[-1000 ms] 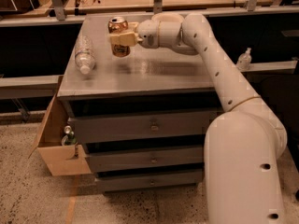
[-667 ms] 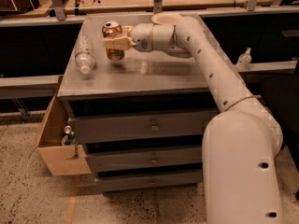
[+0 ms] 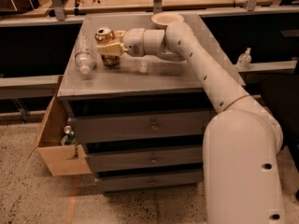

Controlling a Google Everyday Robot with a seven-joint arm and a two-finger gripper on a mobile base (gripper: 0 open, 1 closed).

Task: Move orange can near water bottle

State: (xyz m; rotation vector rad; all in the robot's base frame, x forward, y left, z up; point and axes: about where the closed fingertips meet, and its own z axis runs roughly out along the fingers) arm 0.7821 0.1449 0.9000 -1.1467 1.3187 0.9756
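Observation:
The orange can (image 3: 104, 35) stands upright in my gripper (image 3: 109, 48), whose pale fingers are opening around its middle, over the left part of the grey cabinet top (image 3: 154, 76). The can's base looks at or just above the surface. The water bottle (image 3: 84, 53) lies on its side just to the left of the can, white cap pointing toward the front edge. A small gap separates the can from the bottle.
A pale bowl (image 3: 167, 18) sits at the back of the cabinet top behind my arm. A cardboard box (image 3: 53, 146) with small dark bottles (image 3: 68, 135) stands at the cabinet's lower left. A small pump-top bottle (image 3: 243, 59) sits on a ledge to the right.
My gripper has carried the orange can leftward across the cabinet top, closing most of the gap to the water bottle. The bottle has not moved.

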